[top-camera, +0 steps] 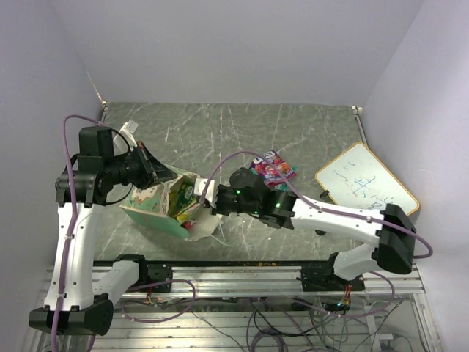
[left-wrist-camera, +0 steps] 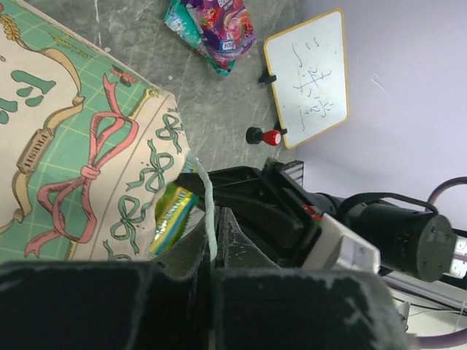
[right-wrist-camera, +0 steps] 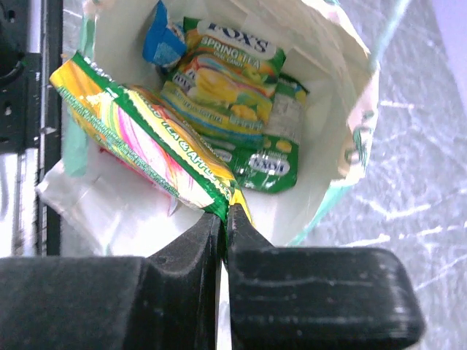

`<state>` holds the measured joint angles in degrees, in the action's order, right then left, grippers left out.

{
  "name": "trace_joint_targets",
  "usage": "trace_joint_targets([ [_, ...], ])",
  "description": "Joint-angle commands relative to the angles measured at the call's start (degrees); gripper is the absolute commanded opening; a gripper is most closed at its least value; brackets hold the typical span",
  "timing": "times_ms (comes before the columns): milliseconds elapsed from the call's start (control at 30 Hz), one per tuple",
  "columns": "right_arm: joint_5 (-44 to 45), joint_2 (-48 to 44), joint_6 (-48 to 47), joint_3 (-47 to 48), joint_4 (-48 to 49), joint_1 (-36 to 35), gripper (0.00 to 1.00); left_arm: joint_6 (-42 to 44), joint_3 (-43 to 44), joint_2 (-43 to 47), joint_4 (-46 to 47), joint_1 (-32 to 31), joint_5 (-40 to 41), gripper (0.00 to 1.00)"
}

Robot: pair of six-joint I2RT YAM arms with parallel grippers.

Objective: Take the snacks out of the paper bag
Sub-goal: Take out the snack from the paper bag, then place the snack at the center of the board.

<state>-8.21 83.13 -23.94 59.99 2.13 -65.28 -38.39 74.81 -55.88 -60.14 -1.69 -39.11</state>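
The paper bag (top-camera: pixel 156 210) lies on its side at the left of the table, mouth towards the right arm. My left gripper (top-camera: pixel 168 174) is shut on the thin mint-white rim strip of the bag (left-wrist-camera: pixel 80 138), which runs between its fingertips in the left wrist view (left-wrist-camera: pixel 214 216). My right gripper (top-camera: pixel 208 199) is at the bag's mouth, shut on the corner of a green-and-yellow snack packet (right-wrist-camera: pixel 146 138) that sticks out of the bag (right-wrist-camera: pixel 321 44). Inside lie a green Fox's packet (right-wrist-camera: pixel 226 80), a blue packet (right-wrist-camera: pixel 164 44) and another green one (right-wrist-camera: pixel 273 157).
Purple and green snack packets (top-camera: pixel 272 169) lie on the table behind the right arm, also in the left wrist view (left-wrist-camera: pixel 215 29). A wood-framed whiteboard (top-camera: pixel 366 187) lies at the right. A red-topped black knob (left-wrist-camera: pixel 264 136) sits beside it. The table's metal front rail (top-camera: pixel 242 279) runs below.
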Motion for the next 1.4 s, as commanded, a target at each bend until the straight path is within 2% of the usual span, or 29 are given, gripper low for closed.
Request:
trace_joint_targets([
  [0, 2.13, -5.35, 8.75, 5.15, -12.78, -0.21, 0.00, -1.30, -0.20, 1.33, -0.44, 0.02, 0.53, 0.07],
  [167, 7.37, -11.25, 16.41, 8.53, -21.37, -0.23, 0.00, 1.15, 2.33, -1.50, -6.18, 0.03, 3.91, 0.07],
  [367, 17.13, -16.40, 30.75, 12.67, -30.08, -0.21, 0.00, -1.05, 1.92, -1.16, -4.05, 0.05, 5.21, 0.07],
  [600, 32.66, -17.19, 47.98, 20.22, -39.23, -0.05, 0.00, 0.49, 2.02, -1.13, -5.74, 0.05, 6.39, 0.07],
  [733, 43.07, -17.54, 63.00, 22.20, -41.61, 3.39, 0.00, 0.72, 1.02, -0.66, -5.92, 0.04, 6.51, 0.07],
  [833, 38.18, -18.39, 71.68, 20.18, -37.54, 13.42, 0.00, 0.26, 0.61, -0.44, -4.99, 0.11, 5.45, 0.07],
  [933, 33.37, -17.36, 75.27, 16.73, -30.34, 20.51, 0.00, 0.13, 0.76, -0.72, -4.49, 0.05, 5.07, 0.07],
  [1067, 28.01, -11.92, 80.73, 16.95, -24.92, 27.15, 0.00, 0.71, 2.45, -2.18, -5.18, 0.03, 4.99, 0.07],
  [1200, 20.57, -6.79, 90.52, 16.32, -20.49, 33.55, 0.00, 1.51, 4.40, -3.32, -6.21, 0.05, 5.79, 0.07],
  [1367, 12.13, -2.16, 97.04, 13.60, -11.28, 38.59, 0.00, 1.50, 4.78, -3.98, -6.20, 0.08, 6.21, 0.07],
])
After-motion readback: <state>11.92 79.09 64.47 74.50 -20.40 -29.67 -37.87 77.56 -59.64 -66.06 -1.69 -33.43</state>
